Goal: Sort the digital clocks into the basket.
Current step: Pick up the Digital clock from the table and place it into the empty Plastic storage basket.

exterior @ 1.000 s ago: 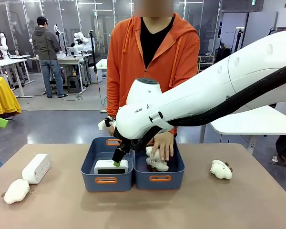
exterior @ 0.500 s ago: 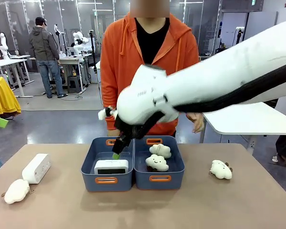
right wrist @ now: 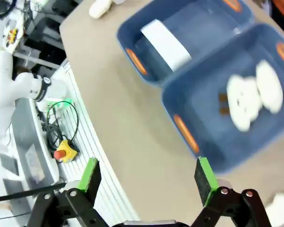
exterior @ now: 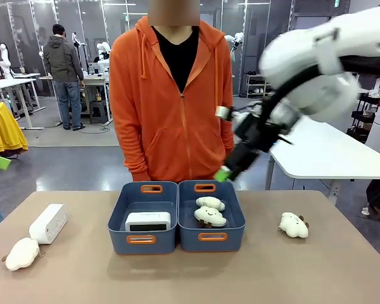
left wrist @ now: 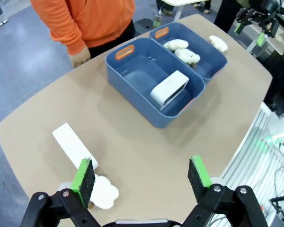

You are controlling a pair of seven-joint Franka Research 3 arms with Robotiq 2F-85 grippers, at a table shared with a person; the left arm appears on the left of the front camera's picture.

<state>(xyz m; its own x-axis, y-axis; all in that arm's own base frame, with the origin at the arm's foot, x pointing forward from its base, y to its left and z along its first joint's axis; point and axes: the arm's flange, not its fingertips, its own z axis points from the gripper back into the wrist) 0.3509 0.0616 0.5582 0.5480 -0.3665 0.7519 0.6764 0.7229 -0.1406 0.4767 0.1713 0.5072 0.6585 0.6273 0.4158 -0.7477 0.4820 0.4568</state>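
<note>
— What lies nearest you?
— On the near left of the table [exterior: 82, 278], a plush [exterior: 21, 253], and just beyond it the second clock [exterior: 48, 223], on the tabletop and not yet sorted. Your left gripper [left wrist: 139, 174] hangs above that corner, fingers spread wide, nothing between them.
— And the baskets?
— Mid-table, side by side. The left basket [exterior: 141, 239] holds one clock [exterior: 147, 221], lying against its near wall. The right basket [exterior: 211, 238] holds two plushes [exterior: 209, 215]; another lies out to the right.
— What has changed?
— Your right gripper [right wrist: 147, 171], a second ago down in the left basket over that clock, has swung up and away to the far right, fingers apart and empty. The person's hand [left wrist: 79, 56] has left the right basket too; the person [exterior: 171, 107] stands at the far edge.
— So?
— One clock looks delivered. I judge the left one comes next, and your left arm sits closer to it.
</note>
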